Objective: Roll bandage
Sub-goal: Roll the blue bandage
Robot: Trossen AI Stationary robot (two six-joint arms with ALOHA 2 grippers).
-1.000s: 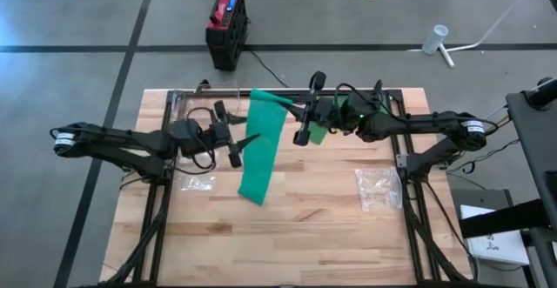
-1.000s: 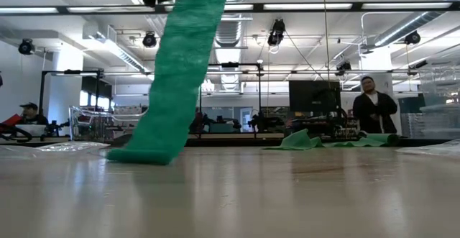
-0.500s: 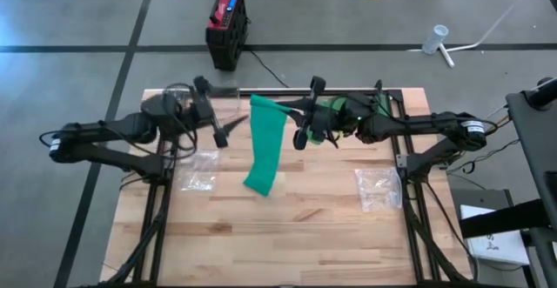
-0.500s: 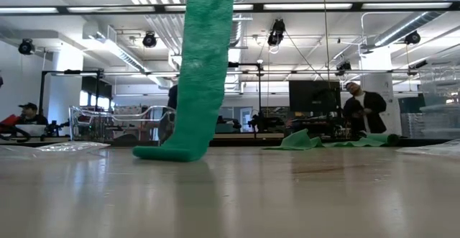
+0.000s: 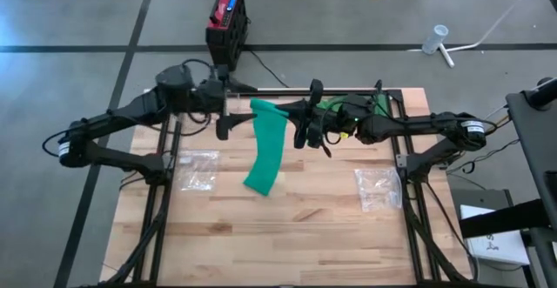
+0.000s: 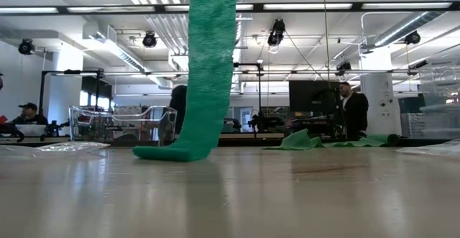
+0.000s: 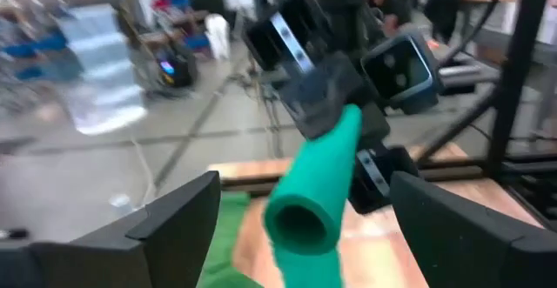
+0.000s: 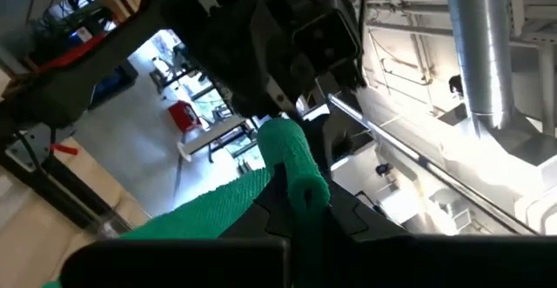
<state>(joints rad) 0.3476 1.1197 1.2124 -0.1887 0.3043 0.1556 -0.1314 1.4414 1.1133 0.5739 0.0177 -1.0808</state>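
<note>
- The green bandage (image 5: 267, 151) hangs from its rolled end over the back of the wooden table (image 5: 287, 236); its loose tail lies folded on the boards.
- The right gripper (image 5: 306, 124), pressed together, pinches the rolled end. I think the roll may slip out if the grip is shallow.
- The left gripper (image 5: 224, 114) stands spread, just beside the roll, holding nothing. The hanging strip may twist and wind crooked.
</note>
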